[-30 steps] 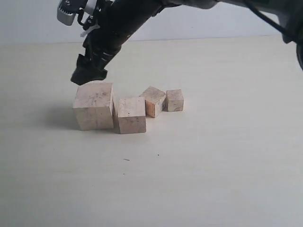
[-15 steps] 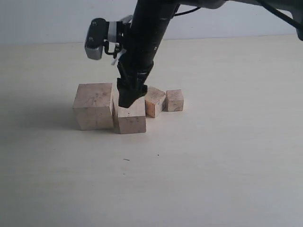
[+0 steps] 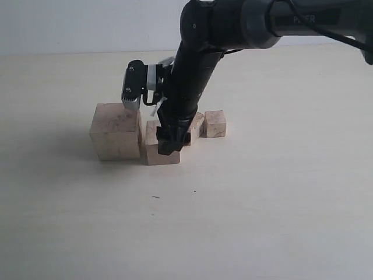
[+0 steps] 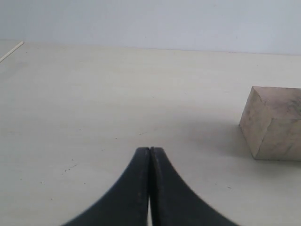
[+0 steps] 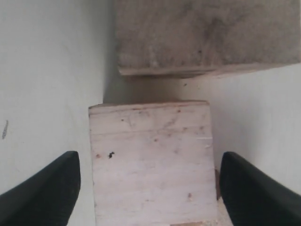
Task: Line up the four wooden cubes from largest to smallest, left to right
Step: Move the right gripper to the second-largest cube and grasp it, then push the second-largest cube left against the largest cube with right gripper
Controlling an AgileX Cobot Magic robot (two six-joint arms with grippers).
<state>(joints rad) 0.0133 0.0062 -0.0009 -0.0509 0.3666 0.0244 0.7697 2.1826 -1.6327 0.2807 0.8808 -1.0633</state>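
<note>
Four pale wooden cubes sit in a row on the table. The largest cube (image 3: 115,131) is leftmost, then the second cube (image 3: 150,153), the third cube (image 3: 197,122) turned askew and partly hidden by the arm, and the smallest cube (image 3: 214,123). My right gripper (image 3: 169,143) reaches across and is lowered over the second cube (image 5: 150,160). It is open, one finger (image 5: 47,188) on each side with small gaps. The largest cube (image 5: 202,35) lies just beyond. My left gripper (image 4: 149,151) is shut and empty, well above the table, with a wooden cube (image 4: 275,125) off to one side.
The pale table (image 3: 262,204) spreads wide around the cubes. A small dark speck (image 3: 155,197) lies in front of them. The right arm's black forearm (image 3: 198,64) slants down from the upper right over the third cube.
The right arm has swung from above the largest cube to the right and descended, its open fingers now straddling the second cube. The cubes have not visibly moved.
</note>
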